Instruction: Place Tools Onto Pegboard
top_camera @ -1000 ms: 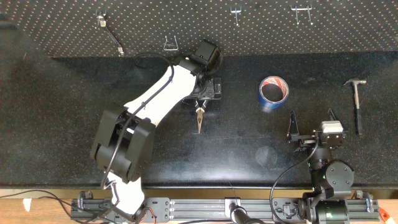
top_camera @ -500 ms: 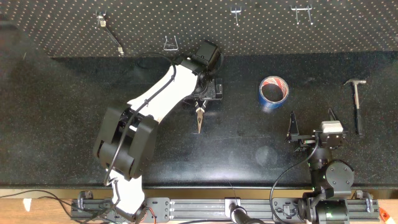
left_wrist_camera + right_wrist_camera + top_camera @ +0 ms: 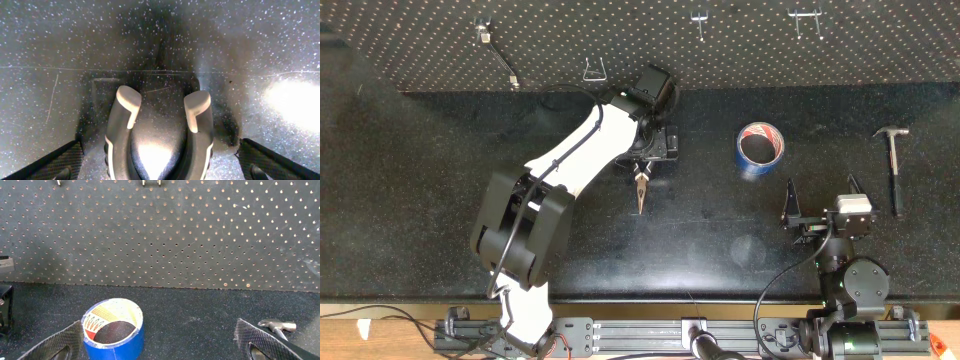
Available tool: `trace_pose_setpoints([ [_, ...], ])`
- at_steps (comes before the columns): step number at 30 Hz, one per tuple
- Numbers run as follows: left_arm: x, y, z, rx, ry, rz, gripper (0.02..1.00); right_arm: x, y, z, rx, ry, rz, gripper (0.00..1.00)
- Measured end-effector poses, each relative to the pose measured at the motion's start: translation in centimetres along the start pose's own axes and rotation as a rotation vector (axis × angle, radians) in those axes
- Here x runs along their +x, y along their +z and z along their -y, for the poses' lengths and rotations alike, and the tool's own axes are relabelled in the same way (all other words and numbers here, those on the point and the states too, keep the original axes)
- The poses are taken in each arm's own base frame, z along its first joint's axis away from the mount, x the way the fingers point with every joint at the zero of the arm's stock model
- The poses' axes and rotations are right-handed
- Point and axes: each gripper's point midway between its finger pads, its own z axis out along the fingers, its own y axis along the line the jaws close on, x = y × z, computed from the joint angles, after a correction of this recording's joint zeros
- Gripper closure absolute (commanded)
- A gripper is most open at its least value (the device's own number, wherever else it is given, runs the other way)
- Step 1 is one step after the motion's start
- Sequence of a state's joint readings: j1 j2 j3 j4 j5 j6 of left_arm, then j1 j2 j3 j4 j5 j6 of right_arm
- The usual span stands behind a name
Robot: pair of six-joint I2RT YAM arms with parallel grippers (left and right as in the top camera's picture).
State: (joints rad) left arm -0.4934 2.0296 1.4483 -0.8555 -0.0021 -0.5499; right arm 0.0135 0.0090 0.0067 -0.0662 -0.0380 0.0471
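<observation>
Pliers [image 3: 640,186] with grey handles lie on the black table near the middle, nose toward the front edge. My left gripper [image 3: 654,146] is low over the handle end. In the left wrist view my left gripper [image 3: 162,167] is open, with its fingers wide on either side of the pliers' handles [image 3: 160,125] and apart from them. My right gripper [image 3: 820,196] stands open at the front right, holding nothing. From the right wrist view my right gripper [image 3: 162,350] faces a blue tape roll [image 3: 113,327] and the pegboard [image 3: 200,235].
The blue tape roll [image 3: 759,149] sits right of centre and a hammer [image 3: 893,168] lies at the far right. On the pegboard [image 3: 410,40] a wrench [image 3: 501,57] hangs at the left. Bare hooks [image 3: 595,70] [image 3: 699,21] [image 3: 806,21] stick out further right.
The left arm's elbow has shifted slightly to the right while its gripper stays over the pliers. The right arm has not moved.
</observation>
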Motion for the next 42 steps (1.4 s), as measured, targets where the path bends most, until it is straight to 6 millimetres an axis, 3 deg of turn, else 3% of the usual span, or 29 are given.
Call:
trace_pose_setpoints([
  [31, 0.52, 0.01, -0.27, -0.01, 0.053, -0.022, 0.018, 0.01, 0.0, 0.0, 0.0, 0.0, 0.0, 0.014],
  [32, 0.53, 0.01, -0.28, -0.011, 0.053, -0.022, 0.031, 0.01, 0.0, 0.0, 0.0, 0.0, 0.0, 0.016],
  [40, 0.52, 0.02, -0.42, -0.018, 0.057, -0.021, 0.465, 0.01, 0.0, 0.0, 0.0, 0.0, 0.0, 0.016],
  [42, 0.52, 0.02, -0.42, -0.018, 0.059, -0.021, 0.527, 0.01, 0.0, 0.0, 0.0, 0.0, 0.0, 0.016],
])
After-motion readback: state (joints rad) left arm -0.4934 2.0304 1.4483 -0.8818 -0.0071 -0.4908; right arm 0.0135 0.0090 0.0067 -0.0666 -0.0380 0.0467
